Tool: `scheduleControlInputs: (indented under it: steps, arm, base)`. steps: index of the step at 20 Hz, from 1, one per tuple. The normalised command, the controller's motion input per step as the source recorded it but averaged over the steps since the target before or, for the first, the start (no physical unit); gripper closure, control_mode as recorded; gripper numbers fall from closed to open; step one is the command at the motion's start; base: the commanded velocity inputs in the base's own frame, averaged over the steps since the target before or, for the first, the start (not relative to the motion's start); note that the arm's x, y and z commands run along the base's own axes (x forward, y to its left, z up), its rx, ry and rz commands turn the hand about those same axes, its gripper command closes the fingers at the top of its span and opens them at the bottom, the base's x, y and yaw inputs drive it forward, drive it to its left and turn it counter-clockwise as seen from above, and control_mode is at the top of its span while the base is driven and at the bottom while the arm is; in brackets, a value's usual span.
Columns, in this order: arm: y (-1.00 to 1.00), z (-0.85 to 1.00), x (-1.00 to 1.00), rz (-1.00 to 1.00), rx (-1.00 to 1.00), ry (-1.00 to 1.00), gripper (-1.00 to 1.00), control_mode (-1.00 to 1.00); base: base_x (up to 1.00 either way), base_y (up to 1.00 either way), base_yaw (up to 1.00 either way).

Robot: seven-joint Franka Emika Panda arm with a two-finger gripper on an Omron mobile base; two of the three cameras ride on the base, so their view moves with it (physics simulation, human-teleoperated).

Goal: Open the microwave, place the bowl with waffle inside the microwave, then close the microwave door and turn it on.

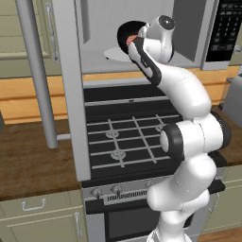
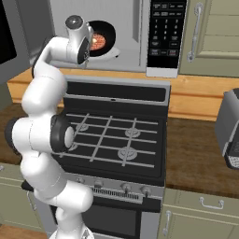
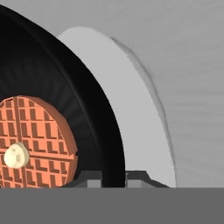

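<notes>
Gripper (image 3: pixel 114 178) pinching the bowl's (image 3: pixel 65 96) rim between its 2 fingers at 6 o'clock in the hand view, the waffle (image 3: pixel 37 142) lying inside at 8 o'clock, the white turntable plate (image 3: pixel 135 113) at 3 o'clock within the microwave (image 2: pixel 126 28), the microwave door (image 1: pixel 68 85) swung open.

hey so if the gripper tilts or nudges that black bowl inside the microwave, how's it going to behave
The bowl looks rigid and shallow, so it probably keeps its shape when pinched at the rim. The waffle lies loose inside and may slide if the bowl tips. On the smooth white turntable plate, a push would likely make the bowl skid rather than roll.
</notes>
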Motion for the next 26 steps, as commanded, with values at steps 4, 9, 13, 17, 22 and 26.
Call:
scheduleControlInputs:
  steps: [4, 9, 13, 17, 22, 26]
  arm:
    - [0.00, 0.00, 0.69, 0.03, 0.00, 0.05, 1.00, -1.00]
    - [0.00, -0.15, 0.59, 0.00, 0.00, 0.06, 1.00, -1.00]
    - [0.00, -0.32, 0.17, 0.00, 0.00, 0.11, 1.00, -1.00]
    - [0.00, -0.45, 0.00, 0.00, 0.00, 0.00, 1.00, -1.00]
    - [0.01, -0.34, 0.00, 0.00, 0.00, 0.00, -1.00, -1.00]
    - [0.03, -0.24, 0.00, 0.00, 0.00, 0.00, -1.00, -1.00]
  base:
    - [0.00, 0.00, 0.00]
    - [0.00, 0.00, 0.00]
    - [0.00, 0.00, 0.00]
    - [0.00, 0.00, 0.00]
    - [0.00, 0.00, 0.00]
    - [0.00, 0.00, 0.00]
